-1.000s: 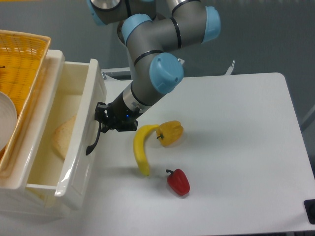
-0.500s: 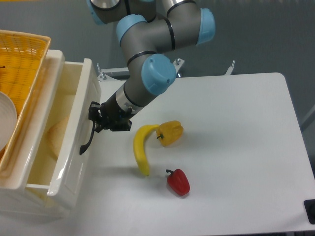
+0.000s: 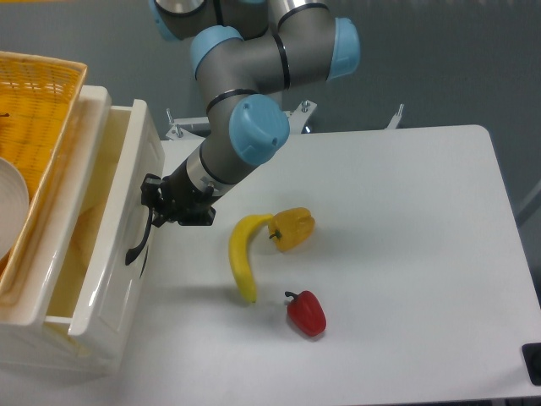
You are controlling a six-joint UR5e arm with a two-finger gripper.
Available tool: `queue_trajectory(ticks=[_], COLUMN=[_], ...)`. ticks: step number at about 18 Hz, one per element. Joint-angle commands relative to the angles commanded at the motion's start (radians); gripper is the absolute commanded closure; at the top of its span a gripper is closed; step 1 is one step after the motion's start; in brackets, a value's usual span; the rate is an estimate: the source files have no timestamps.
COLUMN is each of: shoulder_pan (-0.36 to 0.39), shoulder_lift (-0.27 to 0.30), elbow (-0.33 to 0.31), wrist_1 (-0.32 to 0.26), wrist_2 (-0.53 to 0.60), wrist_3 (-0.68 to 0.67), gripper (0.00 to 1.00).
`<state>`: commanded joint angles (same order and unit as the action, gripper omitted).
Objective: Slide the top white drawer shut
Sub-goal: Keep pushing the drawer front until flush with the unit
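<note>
The top white drawer sticks out a short way from the cabinet at the left, and only a narrow strip of its cream interior shows. Its panelled front faces right and carries a curved black handle. My gripper presses against the drawer front at the upper end of that handle. Its dark fingers look shut, with nothing held between them. The arm reaches down to it from the upper middle.
A yellow wicker basket holding a white bowl sits on top of the cabinet. On the white table lie a banana, a yellow pepper and a red pepper. A black object sits at the bottom right corner.
My gripper has moved left while pushing the drawer front, and the drawer has slid further into the cabinet. The opening is narrower and the pale round thing inside is now mostly hidden.
</note>
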<state>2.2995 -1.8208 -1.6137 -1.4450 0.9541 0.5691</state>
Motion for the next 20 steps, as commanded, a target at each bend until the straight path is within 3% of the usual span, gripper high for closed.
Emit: queue_trajectory(ticks=[6, 20], shoulder_pan=[-0.022, -0.046], shoulder_lift=[-0.005, -0.008], elbow=[0.0, 0.0], wrist_1=[0.041, 0.051], wrist_2=[0.0, 0.0], wrist_3=[-0.038, -0.063], gripper=[0.9, 0.89])
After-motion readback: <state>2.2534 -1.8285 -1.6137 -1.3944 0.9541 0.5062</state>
